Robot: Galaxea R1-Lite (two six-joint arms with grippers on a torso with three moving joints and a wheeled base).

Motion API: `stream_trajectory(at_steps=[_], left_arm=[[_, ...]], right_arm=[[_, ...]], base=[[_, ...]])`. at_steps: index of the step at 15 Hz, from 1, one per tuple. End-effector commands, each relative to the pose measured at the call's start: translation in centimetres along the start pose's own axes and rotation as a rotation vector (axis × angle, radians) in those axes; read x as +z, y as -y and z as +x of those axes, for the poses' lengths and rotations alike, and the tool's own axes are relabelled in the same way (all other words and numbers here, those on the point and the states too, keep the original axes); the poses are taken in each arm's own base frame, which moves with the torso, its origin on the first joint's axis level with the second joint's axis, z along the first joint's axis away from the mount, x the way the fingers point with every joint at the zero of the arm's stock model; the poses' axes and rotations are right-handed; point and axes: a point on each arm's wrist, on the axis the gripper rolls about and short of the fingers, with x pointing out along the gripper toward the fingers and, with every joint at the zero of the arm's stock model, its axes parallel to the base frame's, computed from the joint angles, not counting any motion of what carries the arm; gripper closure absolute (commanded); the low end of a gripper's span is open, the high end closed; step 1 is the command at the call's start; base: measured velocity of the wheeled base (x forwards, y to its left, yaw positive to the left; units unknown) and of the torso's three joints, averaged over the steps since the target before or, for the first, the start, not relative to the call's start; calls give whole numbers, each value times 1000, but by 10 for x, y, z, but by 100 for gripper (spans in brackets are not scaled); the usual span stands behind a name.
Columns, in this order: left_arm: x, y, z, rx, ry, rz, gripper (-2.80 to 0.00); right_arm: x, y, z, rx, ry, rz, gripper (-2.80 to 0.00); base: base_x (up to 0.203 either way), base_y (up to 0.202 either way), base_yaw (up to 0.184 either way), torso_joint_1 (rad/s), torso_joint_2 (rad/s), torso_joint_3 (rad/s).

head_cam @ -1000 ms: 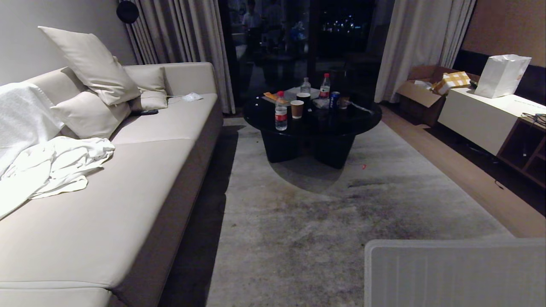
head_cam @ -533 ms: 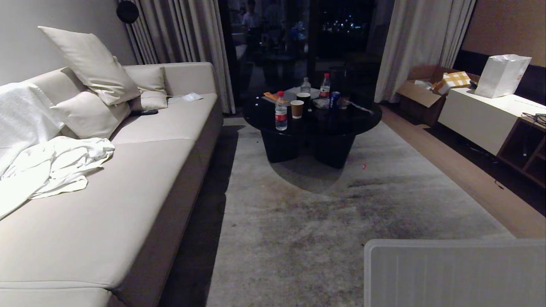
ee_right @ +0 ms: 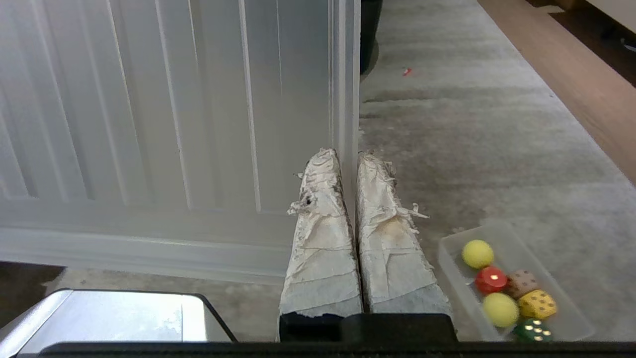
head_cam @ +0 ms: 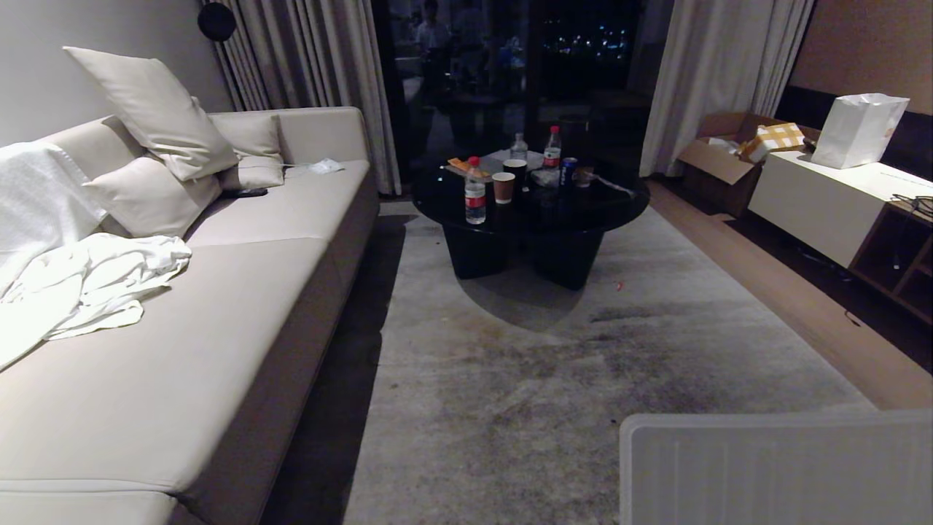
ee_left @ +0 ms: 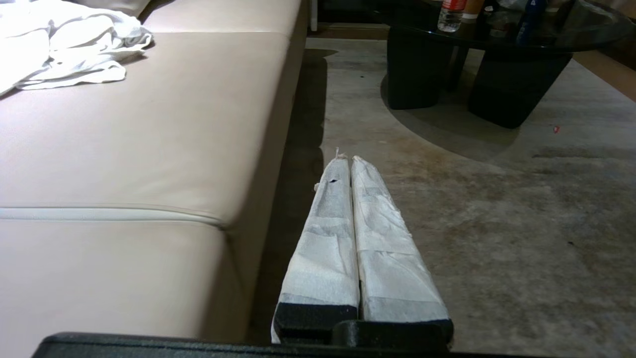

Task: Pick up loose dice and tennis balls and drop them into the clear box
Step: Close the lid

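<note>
Risk: the right gripper (ee_right: 348, 164) grips the edge of the whitish ribbed lid (ee_right: 174, 114), fingers closed on it; a loose hold would let the lid slip and fall onto the grey carpet (ee_right: 472, 149). The clear box (ee_right: 561, 298) sits on the carpet just right of these fingers, uncovered. It holds two tennis balls (ee_right: 477, 253), plus red, tan, yellow and green dice (ee_right: 536, 304). The left gripper (ee_left: 345, 161), fingers closed and empty, hangs beside the sofa (ee_left: 149, 124), well apart from the box.
</note>
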Motion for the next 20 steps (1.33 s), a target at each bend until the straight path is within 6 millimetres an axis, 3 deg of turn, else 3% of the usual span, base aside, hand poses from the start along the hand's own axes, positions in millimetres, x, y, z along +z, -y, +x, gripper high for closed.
stream_trajectory(at_steps=[1, 11, 20], left_arm=[[0, 0, 0, 1, -4, -2, 0], [0, 0, 0, 4, -2, -20, 0], [0, 0, 0, 6, -2, -29, 0]], right_arm=[[0, 0, 0, 1, -3, -1, 0], [0, 0, 0, 0, -4, -1, 0], [0, 0, 0, 1, -2, -1, 0]], base=[[0, -180, -6, 2, 1, 2], [0, -22, 0, 0, 0, -3], [0, 0, 0, 3, 3, -179]])
